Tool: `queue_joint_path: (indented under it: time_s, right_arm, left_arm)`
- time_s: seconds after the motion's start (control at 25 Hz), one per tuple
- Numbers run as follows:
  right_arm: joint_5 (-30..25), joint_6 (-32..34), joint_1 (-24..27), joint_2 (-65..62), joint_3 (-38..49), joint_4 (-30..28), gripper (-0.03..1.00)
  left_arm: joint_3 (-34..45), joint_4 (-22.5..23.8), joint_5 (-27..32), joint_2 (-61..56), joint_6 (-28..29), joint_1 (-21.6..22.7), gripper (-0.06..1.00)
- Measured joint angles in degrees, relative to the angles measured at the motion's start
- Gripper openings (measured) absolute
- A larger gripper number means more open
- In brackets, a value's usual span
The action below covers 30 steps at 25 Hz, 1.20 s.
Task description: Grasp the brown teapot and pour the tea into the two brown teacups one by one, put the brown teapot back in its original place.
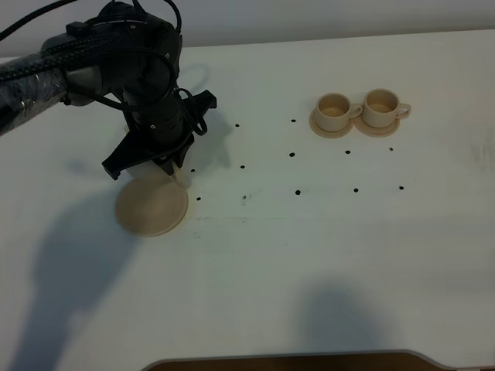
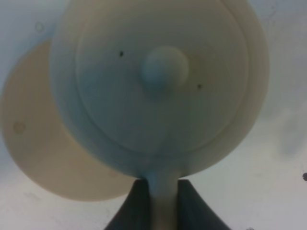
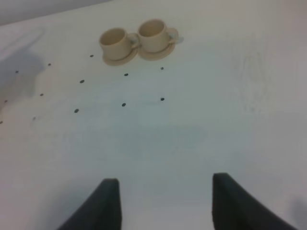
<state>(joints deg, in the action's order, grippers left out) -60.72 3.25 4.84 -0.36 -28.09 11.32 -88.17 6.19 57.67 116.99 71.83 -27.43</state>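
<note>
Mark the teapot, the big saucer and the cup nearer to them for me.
teapot (image 2: 164,69): left wrist view, on the lid knob.
big saucer (image 1: 151,210): exterior high view, on its bare middle.
nearer cup (image 1: 333,110): exterior high view, inside its bowl.

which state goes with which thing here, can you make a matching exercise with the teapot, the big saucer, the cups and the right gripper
1 brown teapot
2 large saucer
3 two brown teacups
4 right gripper

a open above bare table
b side by side on small saucers
c handle pinched in the left gripper
d flat on the table, left of the high view

Pairs: 1-c, 2-d, 3-b, 4-a
</note>
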Motion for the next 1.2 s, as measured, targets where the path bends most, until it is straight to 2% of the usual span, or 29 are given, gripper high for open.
queue_joint_path:
  time_s: [0.96, 1.2]
  right_arm:
    - [0.0, 0.0, 0.0, 0.0, 0.0, 0.0, 0.45]
    - [0.0, 0.0, 0.0, 0.0, 0.0, 0.0, 0.45]
  left_arm:
    - [0.0, 1.4, 0.1, -1.3, -3.4, 0.0, 0.14]
    - [0.0, 1.6, 0.2, -1.6, -7.3, 0.0, 0.14]
